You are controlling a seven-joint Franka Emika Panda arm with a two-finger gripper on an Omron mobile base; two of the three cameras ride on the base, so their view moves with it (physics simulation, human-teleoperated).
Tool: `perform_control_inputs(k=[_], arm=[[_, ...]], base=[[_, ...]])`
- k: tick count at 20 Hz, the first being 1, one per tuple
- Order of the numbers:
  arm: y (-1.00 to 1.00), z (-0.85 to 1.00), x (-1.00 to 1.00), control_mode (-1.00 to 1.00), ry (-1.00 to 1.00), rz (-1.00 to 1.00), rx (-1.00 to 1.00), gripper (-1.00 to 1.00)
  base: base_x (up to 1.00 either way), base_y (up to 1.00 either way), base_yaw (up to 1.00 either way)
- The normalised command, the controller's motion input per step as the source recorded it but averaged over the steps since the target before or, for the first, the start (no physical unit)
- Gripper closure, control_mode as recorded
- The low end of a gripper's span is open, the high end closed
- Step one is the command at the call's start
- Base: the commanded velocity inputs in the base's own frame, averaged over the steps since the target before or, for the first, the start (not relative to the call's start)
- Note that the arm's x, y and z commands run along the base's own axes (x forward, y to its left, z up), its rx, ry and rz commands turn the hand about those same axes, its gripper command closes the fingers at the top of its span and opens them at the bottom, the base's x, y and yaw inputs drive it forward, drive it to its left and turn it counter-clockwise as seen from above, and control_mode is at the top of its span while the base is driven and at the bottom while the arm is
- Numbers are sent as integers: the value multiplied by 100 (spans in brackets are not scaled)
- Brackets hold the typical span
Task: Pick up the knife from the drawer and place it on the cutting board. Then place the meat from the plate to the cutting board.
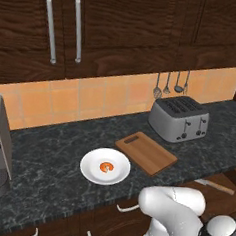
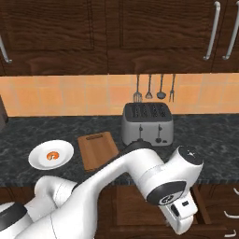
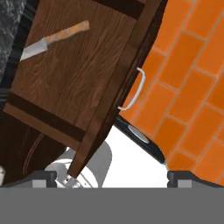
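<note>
1. Knife [image 3: 54, 38] lay flat on the floor of the pulled-out drawer [image 3: 74, 74], toward its far end in the hand view; its position in the open drawer left it reachable from above.
2. Knife appearance: a slim silver blade tapering to a point, joined to a light tan wooden handle; it also showed at the right, below the tabletop [image 1: 52, 155] edge, in the left base view.
3. Gripper [image 3: 113, 181] hung above the drawer's front panel and curved silver handle [image 3: 133, 92], its fingertips [image 3: 43, 178] spread wide apart and holding nothing, judged ready to descend on the knife.
4. Cutting board [image 1: 146, 152] rested bare on the tabletop, just right of the plate [image 1: 93, 173] and near the toaster [image 1: 180, 117], awaiting both items.
5. Meat [image 1: 106, 167], a small orange-red curl with a pale centre, sat in the middle of the white plate.
</note>
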Motion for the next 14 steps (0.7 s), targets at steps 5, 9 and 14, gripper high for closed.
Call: perform_control_inputs(k=[5, 9, 14], arm=[[-41, -49, 8, -100, 0, -9, 4, -100], [-1, -55, 43, -100, 11, -5, 0, -100], [-1, -63, 28, -100, 16, -8, 0, -100]], base=[[0, 0, 0], [0, 0, 0], [0, 0, 0]])
